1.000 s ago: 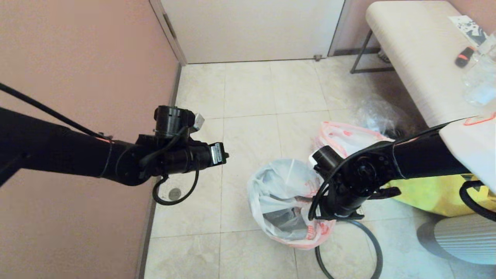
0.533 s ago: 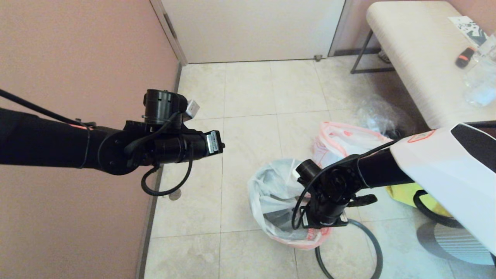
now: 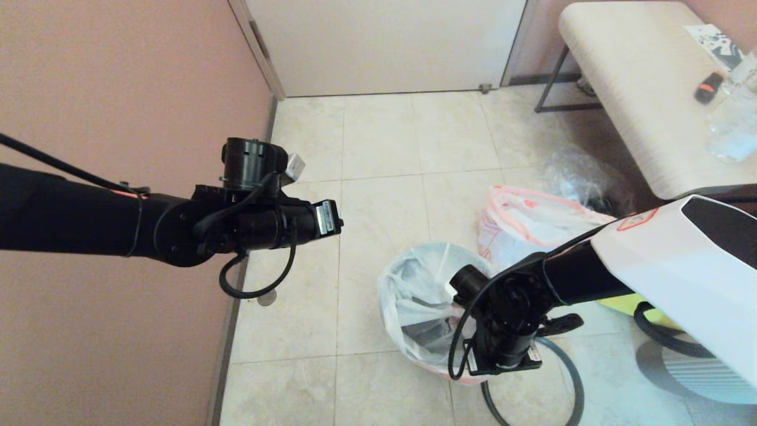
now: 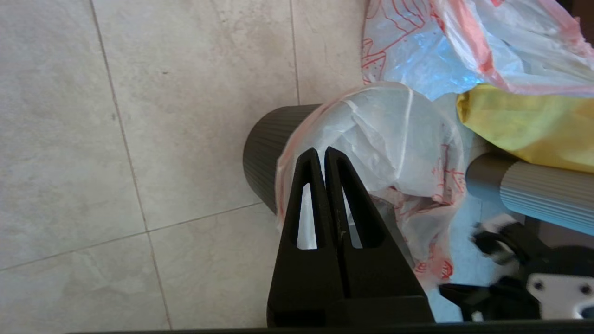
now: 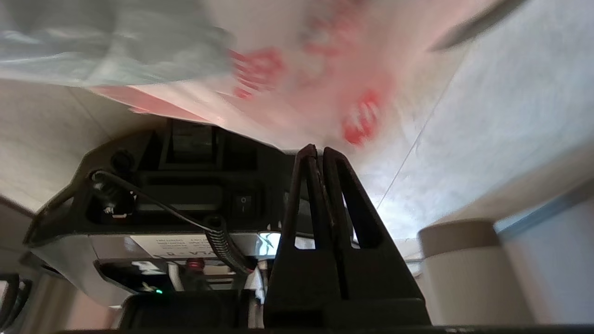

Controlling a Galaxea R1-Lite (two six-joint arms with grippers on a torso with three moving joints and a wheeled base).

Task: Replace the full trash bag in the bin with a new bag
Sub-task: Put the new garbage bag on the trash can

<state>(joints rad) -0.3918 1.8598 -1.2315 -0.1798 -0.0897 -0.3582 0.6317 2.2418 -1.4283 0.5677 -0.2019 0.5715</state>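
The black ribbed bin (image 4: 262,153) stands on the tiled floor with the new bag (image 3: 414,296) lining it, its orange-pink rim folded over the outside (image 4: 417,139). The full trash bag (image 3: 532,216) lies just behind the bin. My left gripper (image 4: 320,150) is shut and empty, held high above and to the left of the bin. My right gripper (image 5: 315,148) is shut, low at the bin's near right side, its tips at the hanging edge of the new bag (image 5: 325,69). The thin dark hoop (image 3: 581,387) lies on the floor below my right wrist (image 3: 502,331).
A yellow tote bag (image 4: 524,134) and a grey ribbed cylinder (image 3: 709,373) sit right of the bin. A clear bag with dark items (image 3: 582,177) lies by the pale bench (image 3: 627,89). A pink wall (image 3: 118,89) runs along the left. Bare tiles (image 3: 384,148) stretch to the door.
My right arm has swung down and nearer, from above the bin's right rim to its near right side. My left arm has drawn back slightly to the left.
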